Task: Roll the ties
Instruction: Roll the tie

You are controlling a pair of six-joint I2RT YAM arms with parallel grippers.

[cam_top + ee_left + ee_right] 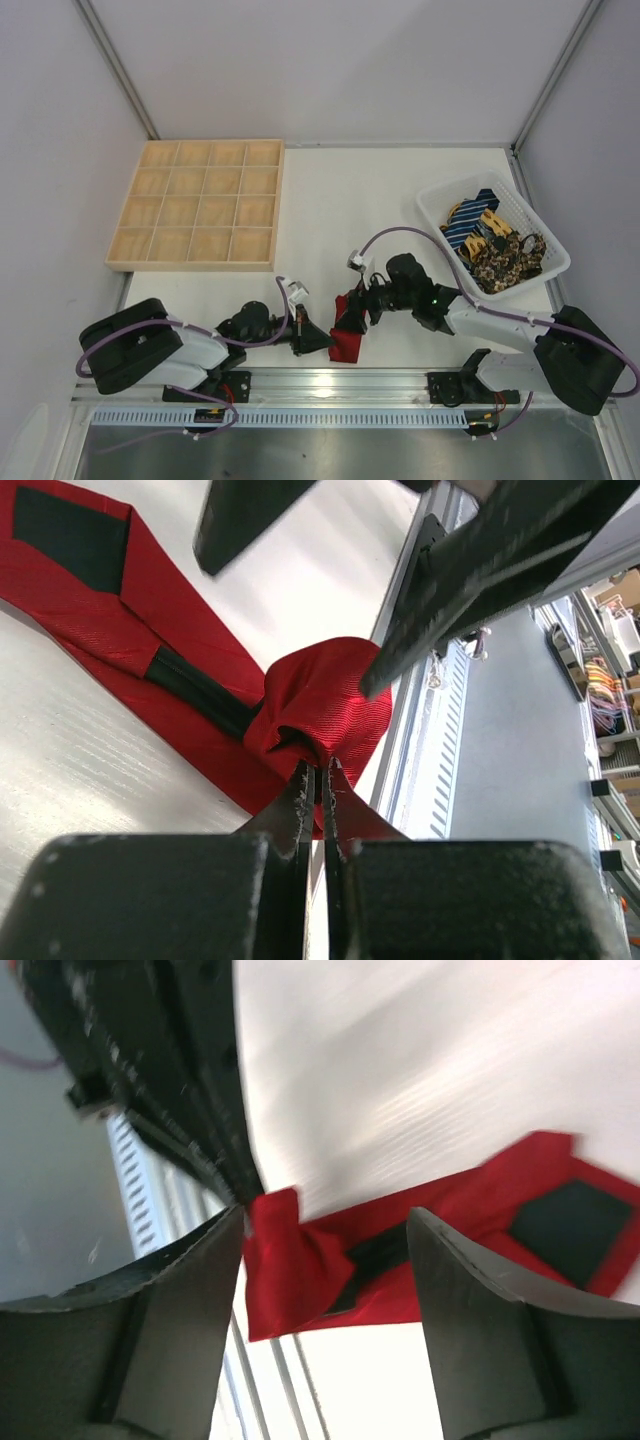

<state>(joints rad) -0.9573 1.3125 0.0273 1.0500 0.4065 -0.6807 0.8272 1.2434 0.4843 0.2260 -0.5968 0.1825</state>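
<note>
A plain red tie [349, 328] lies at the near edge of the table between my two arms, one end folded into a small loop [318, 708]; its black lining shows [70, 540]. My left gripper [320, 770] is shut on the folded end of the red tie. My right gripper [325, 1235] is open, its fingers [190, 1300] on either side of the folded end [300, 1260] just above it. More ties, navy striped [470, 222], mustard and brown speckled [505, 262], lie in a white basket [432, 200] at the right.
A wooden tray of square compartments [196, 205] stands at the back left. A metal rail [350, 385] runs along the near table edge, right beside the red tie. Purple cables [400, 232] loop over both arms.
</note>
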